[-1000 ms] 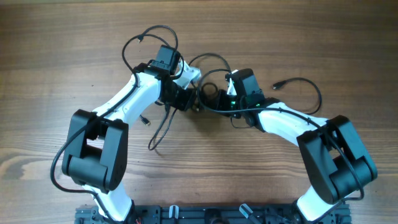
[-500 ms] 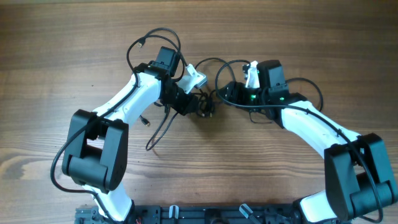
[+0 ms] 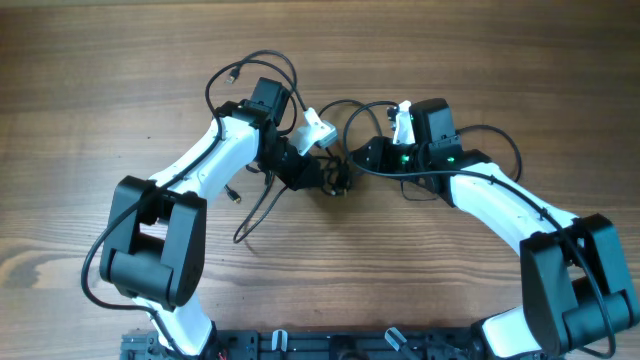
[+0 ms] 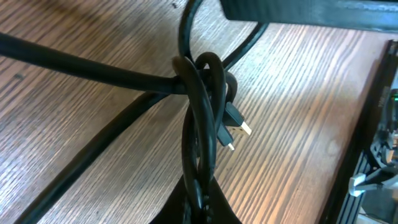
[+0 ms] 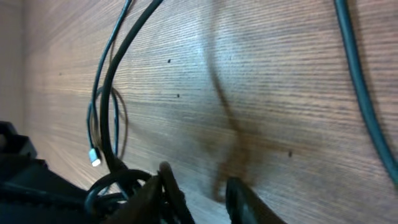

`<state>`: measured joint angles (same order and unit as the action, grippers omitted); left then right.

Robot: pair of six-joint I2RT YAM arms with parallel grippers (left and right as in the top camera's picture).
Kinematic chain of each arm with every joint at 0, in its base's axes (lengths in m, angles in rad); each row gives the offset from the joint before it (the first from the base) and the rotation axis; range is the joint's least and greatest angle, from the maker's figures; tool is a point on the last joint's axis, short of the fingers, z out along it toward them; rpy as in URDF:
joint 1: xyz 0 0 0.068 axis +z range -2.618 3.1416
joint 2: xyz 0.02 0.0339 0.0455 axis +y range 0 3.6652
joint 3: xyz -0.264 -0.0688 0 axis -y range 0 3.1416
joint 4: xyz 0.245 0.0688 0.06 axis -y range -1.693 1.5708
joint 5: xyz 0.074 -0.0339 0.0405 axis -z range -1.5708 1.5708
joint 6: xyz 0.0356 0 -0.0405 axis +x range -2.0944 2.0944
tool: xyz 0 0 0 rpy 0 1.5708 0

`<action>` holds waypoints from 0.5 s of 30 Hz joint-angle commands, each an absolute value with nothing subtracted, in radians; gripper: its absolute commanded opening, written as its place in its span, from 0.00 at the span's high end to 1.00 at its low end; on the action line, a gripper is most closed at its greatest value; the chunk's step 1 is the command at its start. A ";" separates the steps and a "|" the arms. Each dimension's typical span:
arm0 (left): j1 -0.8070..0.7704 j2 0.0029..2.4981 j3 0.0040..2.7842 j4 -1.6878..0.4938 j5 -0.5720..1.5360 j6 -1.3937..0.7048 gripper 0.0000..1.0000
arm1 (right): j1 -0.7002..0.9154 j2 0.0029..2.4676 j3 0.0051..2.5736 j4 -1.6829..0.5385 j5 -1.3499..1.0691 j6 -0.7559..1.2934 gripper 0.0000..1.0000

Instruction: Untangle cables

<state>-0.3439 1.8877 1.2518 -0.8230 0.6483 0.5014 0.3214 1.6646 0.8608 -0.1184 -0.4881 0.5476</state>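
**A:** Where does the untangling stand?

**B:** Not far along, by my reckoning. The cables [image 4: 93,73] are bunched mid-surface between my two arms [image 3: 205,155]. Loose loops curl out behind each wrist, and one strand trails toward my left base. Nothing is laid out on its own yet.

**A:** And the worst of it?

**B:** A knot [image 4: 202,87] right in front of my left wrist camera. Several strands wrap round one another, and two small plugs [image 4: 238,128] poke out of its side. My left fingers [image 3: 330,180] are clamped tight and the strands run down into them, so I take it I'm holding the bundle just below that knot.

**A:** Your right side?

**B:** My right fingers [image 5: 199,196] stand partly apart with wood showing between them, gripping nothing. A cable loop sits just beside one of them. What's left, I'd judge, is drawing a strand out of that knot, then separating the rest.

**A:** What's around you?

**B:** A brown wood-grain surface [image 3: 90,80] wherever the cameras look, and a black rail [image 3: 300,345] along my near edge. The room beyond isn't in view.
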 commanded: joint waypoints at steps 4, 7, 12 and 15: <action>-0.345 1.875 1.250 -0.825 0.707 0.550 0.96 | 0.327 1.663 0.869 -0.115 -0.373 0.523 0.84; -0.345 1.875 1.250 -0.825 0.707 0.550 0.96 | 0.325 1.663 0.869 -0.084 -0.355 0.531 0.96; -0.345 1.875 1.250 -0.825 0.707 0.550 0.96 | 0.325 1.663 0.869 0.002 -0.355 0.670 0.96; -0.345 1.875 1.250 -0.828 0.707 0.550 0.96 | 0.325 1.663 0.869 0.051 -0.338 0.717 0.96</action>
